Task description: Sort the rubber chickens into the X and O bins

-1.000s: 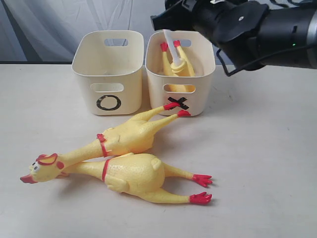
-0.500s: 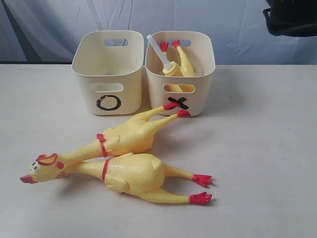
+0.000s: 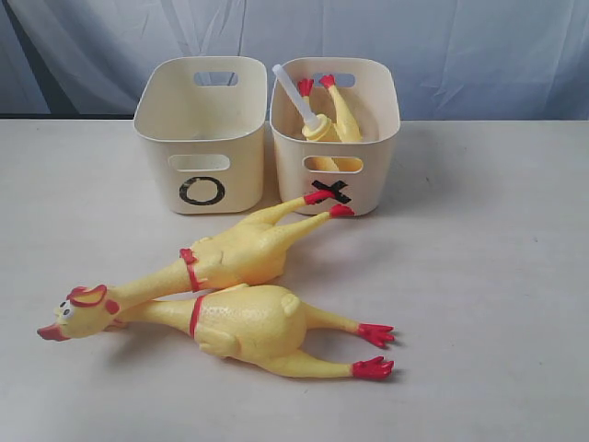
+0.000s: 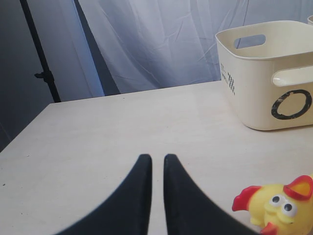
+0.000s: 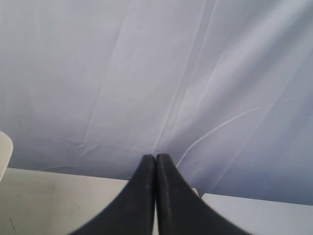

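Left wrist view: left tool (image 4: pixel 157 159) nearly pressed together above open tabletop (image 4: pixel 98 127); right tool (image 5: pixel 155 157) pressed together.

Two cream bins side by side at back of table (image 3: pixel 497 295), walls nearly touching: O bin (image 3: pixel 241 175) left, X bin (image 3: pixel 293 175) right. O bin interior shows nothing. X bin holds one chicken (image 3: pixel 342 118), red feet up, white tube (image 3: pixel 293 92) leaning over rim toward O bin. Two more chickens on table in front, bodies touching. Rear chicken (image 3: pixel 237 254) lies diagonal – feet against X bin front, overlapping X mark. Front chicken (image 3: pixel 250 324) – feet pointing right. Necks overlap at left; one head (image 3: pixel 81 313) visible, owner unclear.
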Tool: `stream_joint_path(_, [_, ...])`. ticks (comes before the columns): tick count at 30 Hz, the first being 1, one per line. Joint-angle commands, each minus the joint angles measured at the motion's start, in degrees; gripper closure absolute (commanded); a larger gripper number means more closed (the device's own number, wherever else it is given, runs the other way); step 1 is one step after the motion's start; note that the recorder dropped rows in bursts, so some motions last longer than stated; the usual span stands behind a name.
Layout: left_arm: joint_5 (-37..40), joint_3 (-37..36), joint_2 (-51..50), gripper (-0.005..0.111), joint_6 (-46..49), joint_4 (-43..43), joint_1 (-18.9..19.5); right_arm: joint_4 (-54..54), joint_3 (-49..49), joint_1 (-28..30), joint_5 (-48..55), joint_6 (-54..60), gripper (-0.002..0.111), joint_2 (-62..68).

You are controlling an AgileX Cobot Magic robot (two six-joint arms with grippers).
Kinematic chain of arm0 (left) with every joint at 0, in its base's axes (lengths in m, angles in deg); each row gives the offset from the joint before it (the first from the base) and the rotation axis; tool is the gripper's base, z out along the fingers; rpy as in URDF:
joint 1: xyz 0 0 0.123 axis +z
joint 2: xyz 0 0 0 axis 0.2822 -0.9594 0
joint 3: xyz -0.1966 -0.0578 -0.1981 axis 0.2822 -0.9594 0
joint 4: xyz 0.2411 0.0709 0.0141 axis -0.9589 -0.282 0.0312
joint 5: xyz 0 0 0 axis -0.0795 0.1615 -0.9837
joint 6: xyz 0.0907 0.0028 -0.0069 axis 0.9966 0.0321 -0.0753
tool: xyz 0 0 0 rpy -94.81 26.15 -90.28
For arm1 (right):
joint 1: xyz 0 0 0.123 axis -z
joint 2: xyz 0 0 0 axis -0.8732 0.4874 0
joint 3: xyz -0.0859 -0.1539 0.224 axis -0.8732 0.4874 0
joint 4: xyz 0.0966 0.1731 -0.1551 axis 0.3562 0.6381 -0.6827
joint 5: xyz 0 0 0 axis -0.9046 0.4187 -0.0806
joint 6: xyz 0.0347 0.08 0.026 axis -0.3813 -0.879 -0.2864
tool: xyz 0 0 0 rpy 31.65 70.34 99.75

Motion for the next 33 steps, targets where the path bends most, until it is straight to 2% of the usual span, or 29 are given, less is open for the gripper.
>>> stream_joint_path(1, [-0.3,-0.3,0.2,0.097,0.0,-0.3,0.1,0.2,7.1,0.3,3.9,0.7,0.109,-6.3])
stream_joint_path(10, [-0.3,-0.3,0.2,0.097,0.0,-0.3,0.1,0.2,26.0,0.3,11.2,-2.5,0.109,-23.7])
stream_joint_path(17, [-0.3,-0.3,0.2,0.097,0.0,-0.3,0.1,0.2,38.0,0.3,23.4,-14.8,0.109,-39.2])
stream_joint_path(24, [-0.3,-0.3,0.2,0.097,0.0,-0.3,0.1,0.2,46.5,0.3,35.6,-27.8,0.109,-52.2])
stream_joint_path(31, [-0.4,-0.3,0.2,0.097,-0.1,0.0,0.1,0.2,51.0,0.3,51.1,-28.6,0.109,-60.0])
stream_joint_path(33, [-1.6,-0.3,0.2,0.097,-0.8,5.5,0.1,0.2,52.0,0.3,55.3,-28.6,0.109,-61.6])
